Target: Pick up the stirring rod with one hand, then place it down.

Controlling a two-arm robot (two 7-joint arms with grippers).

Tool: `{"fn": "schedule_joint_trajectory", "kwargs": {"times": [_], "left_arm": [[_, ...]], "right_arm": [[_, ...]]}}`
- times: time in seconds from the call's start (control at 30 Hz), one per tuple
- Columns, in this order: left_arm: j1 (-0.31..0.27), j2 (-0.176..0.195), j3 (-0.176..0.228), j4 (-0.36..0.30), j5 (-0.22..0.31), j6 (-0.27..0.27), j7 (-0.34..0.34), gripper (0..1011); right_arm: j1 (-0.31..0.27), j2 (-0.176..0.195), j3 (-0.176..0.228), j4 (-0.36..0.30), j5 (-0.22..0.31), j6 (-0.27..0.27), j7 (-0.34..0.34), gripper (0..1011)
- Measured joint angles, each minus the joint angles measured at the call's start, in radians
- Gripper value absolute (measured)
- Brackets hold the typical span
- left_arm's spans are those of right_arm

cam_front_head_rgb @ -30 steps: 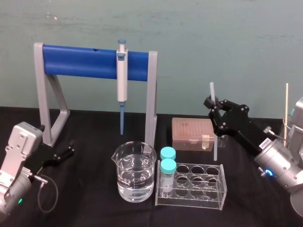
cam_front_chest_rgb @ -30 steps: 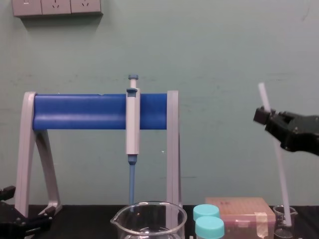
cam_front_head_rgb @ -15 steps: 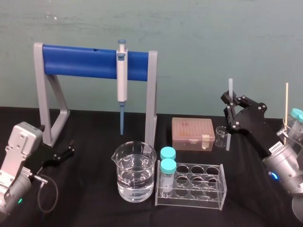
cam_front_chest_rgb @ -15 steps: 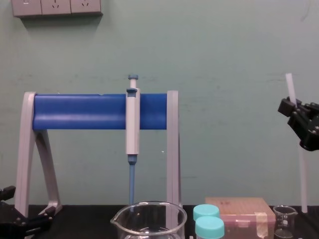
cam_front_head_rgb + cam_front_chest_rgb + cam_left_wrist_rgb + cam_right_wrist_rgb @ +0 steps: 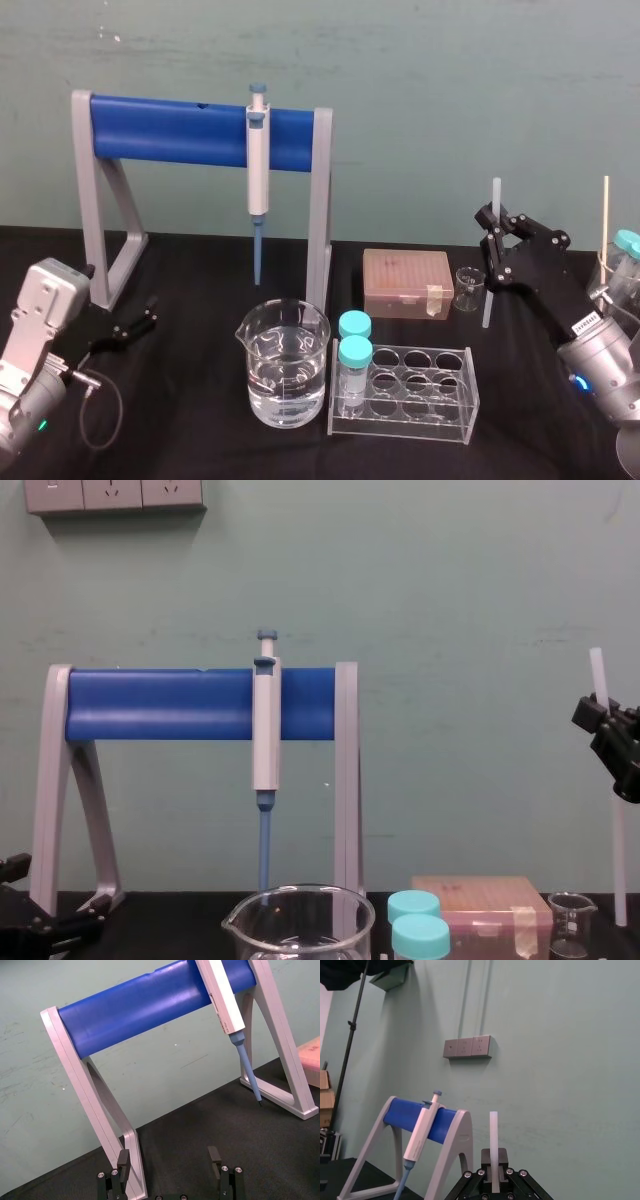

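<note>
One stirring rod (image 5: 487, 300) upright, tight in right end effector (image 5: 490, 222); left end effector (image 5: 169, 1161) spread.

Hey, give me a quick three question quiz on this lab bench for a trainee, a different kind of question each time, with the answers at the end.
1. True or false: the stirring rod stands inside the small beaker.
2. The right gripper has its jaws: A) open and empty; B) shut on the rod; C) pressed flat on the table.
3. How many capped tubes stand in the clear rack?
Key: 1. False: the rod is held upright beside the beaker, not in it. 2. B; the left gripper sits open near the stand. 3. Two.
</note>
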Motion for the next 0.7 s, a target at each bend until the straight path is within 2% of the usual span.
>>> {"fn": "schedule_joint_trajectory", "kwargs": {"times": [0.7], "left_arm": [[0.000,0.000,0.000,0.000,0.000,0.000,0.000,1000]], "right_arm": [[0.001,0.001,-0.002,0.000,0.000,0.003,0.000,70]]}}
